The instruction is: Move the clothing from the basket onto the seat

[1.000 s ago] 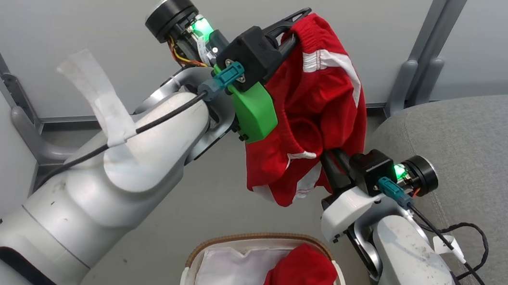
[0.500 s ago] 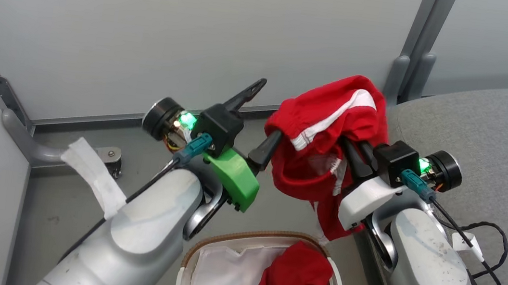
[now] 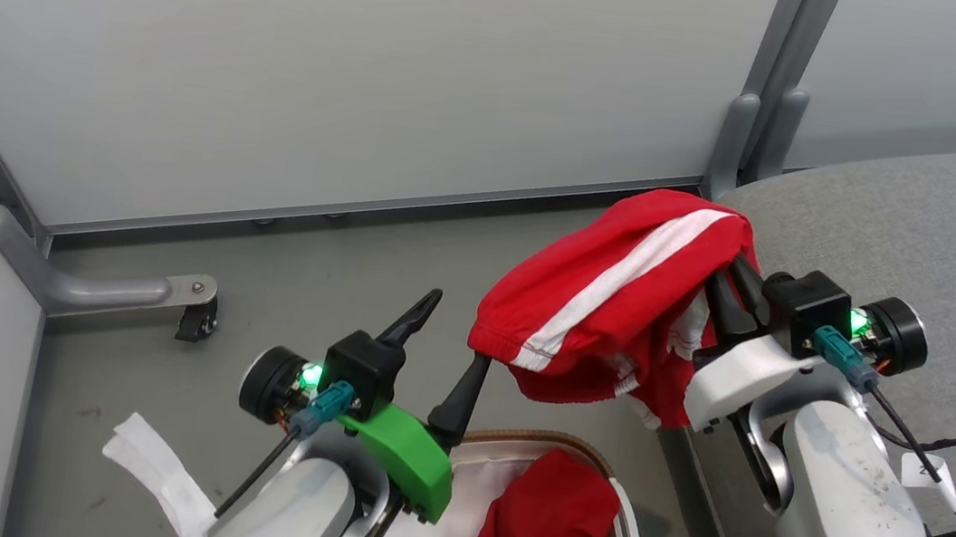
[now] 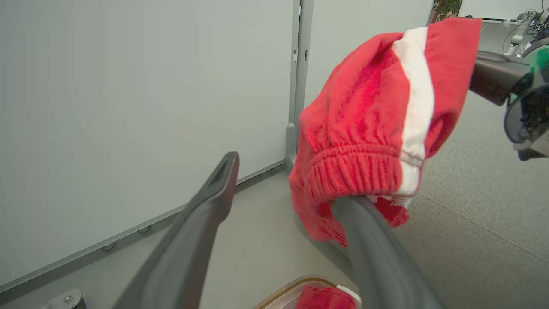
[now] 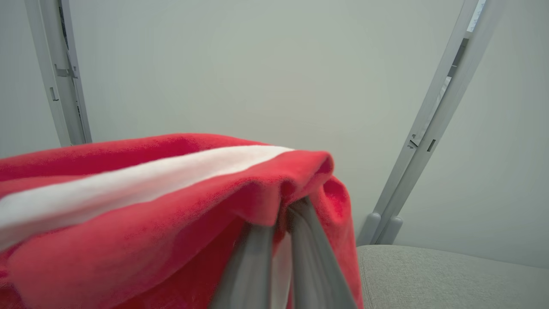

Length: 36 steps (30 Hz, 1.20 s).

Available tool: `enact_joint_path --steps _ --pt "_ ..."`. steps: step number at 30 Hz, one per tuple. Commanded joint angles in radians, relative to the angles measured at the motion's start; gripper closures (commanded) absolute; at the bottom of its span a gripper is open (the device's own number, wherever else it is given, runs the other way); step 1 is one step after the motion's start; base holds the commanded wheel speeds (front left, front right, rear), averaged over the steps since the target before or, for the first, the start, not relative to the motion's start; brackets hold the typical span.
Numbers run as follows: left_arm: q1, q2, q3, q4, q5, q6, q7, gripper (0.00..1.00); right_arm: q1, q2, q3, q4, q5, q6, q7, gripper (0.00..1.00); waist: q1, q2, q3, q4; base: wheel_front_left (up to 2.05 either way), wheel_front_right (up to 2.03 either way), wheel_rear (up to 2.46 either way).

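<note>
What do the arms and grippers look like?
The left gripper and right gripper have two long dark fingers on a black block, a green light, and a teal connector feeding a black cable. Forearms are silver-grey shells, the right forearm scuffed. The left wrist has a green cover, the right a white cover; white tape on the left arm.

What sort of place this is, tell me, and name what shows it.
Probably an office or test room staged as a living space: partition panels on metal posts, a grey sofa, and a laundry basket on a bare grey floor.
</note>
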Motion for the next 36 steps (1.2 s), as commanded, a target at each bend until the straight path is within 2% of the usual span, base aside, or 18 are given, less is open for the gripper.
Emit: enact_joint_path --steps 1,12,21,27,36 --pt "0.03 0.0 0.011 -0.002 0.013 -0.007 -0.001 0.0 0.014 -0.008 -0.01 -0.007 -0.007 -0.001 -0.005 1.0 0.0 0.0 0.002 -0.002 0.0 0.0 0.0" --pt "0.126 -0.01 0.095 -0.014 0.061 -0.032 -0.001 0.0 0.027 -0.041 -0.072 -0.029 -0.019 -0.001 -0.005 1.0 0.0 0.0 0.011 -0.01 0.0 0.0 0.0" --pt "0.131 -0.013 0.106 -0.049 0.071 -0.031 -0.001 0.0 0.031 -0.054 -0.089 -0.032 -0.017 -0.001 -0.005 1.0 0.0 0.0 0.021 -0.032 0.0 0.0 0.0" --pt "0.12 -0.012 0.085 -0.074 0.06 -0.017 -0.001 0.0 -0.006 -0.075 -0.061 -0.035 -0.006 -0.001 -0.005 1.0 0.0 0.0 0.054 -0.096 0.0 0.0 0.0" --pt "0.087 -0.012 0.073 -0.094 0.062 -0.002 -0.001 0.0 -0.04 -0.128 -0.063 -0.054 0.014 -0.001 -0.005 1.0 0.0 0.0 0.117 -0.235 0.0 0.0 0.0"
